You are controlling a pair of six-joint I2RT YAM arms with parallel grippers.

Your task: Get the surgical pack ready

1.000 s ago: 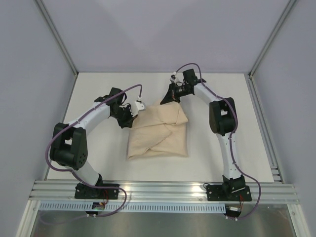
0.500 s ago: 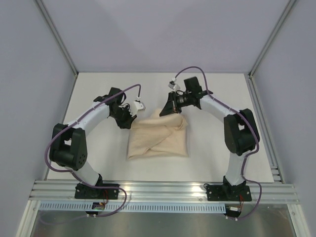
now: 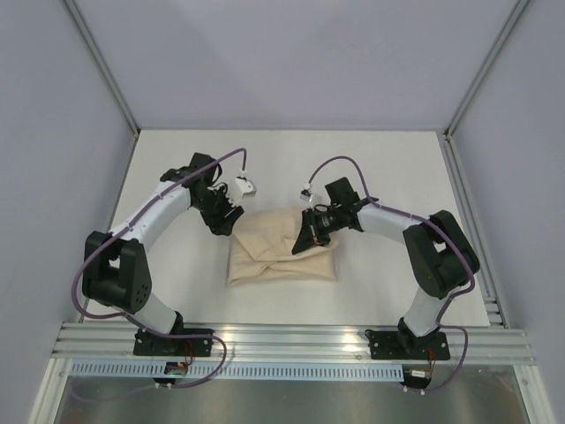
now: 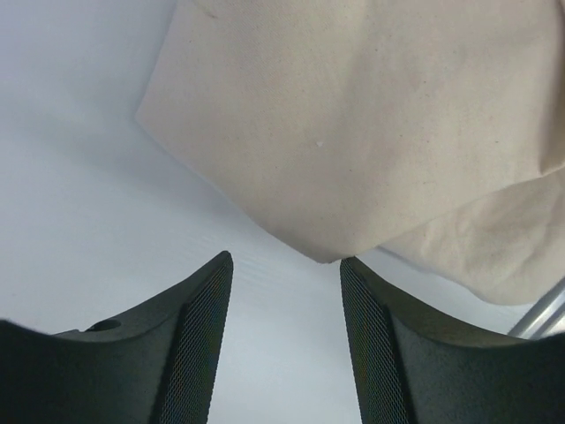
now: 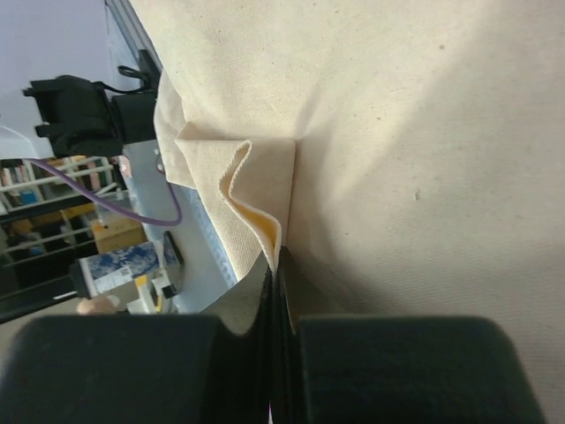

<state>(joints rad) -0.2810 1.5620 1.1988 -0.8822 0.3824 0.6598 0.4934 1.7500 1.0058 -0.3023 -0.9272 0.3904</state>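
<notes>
The surgical pack is a beige cloth bundle (image 3: 281,258) lying folded in the middle of the table. My right gripper (image 3: 306,243) hangs low over its upper right part and is shut on a folded edge of the cloth (image 5: 265,212), which sticks out between the closed jaws (image 5: 275,265). My left gripper (image 3: 226,224) is open just off the bundle's far left corner. In the left wrist view that corner (image 4: 322,252) lies just ahead of the spread fingers (image 4: 199,336), with only bare table between them. Whatever is inside the bundle is hidden.
The white table top (image 3: 177,283) is walled in by grey panels on three sides. An aluminium rail (image 3: 291,340) runs along the near edge, where both arm bases stand. Purple cables (image 3: 221,159) loop above each arm.
My right gripper has drawn the far cloth flap toward the near side, over the bundle. My left gripper has opened, let go of the corner and backed slightly away.
</notes>
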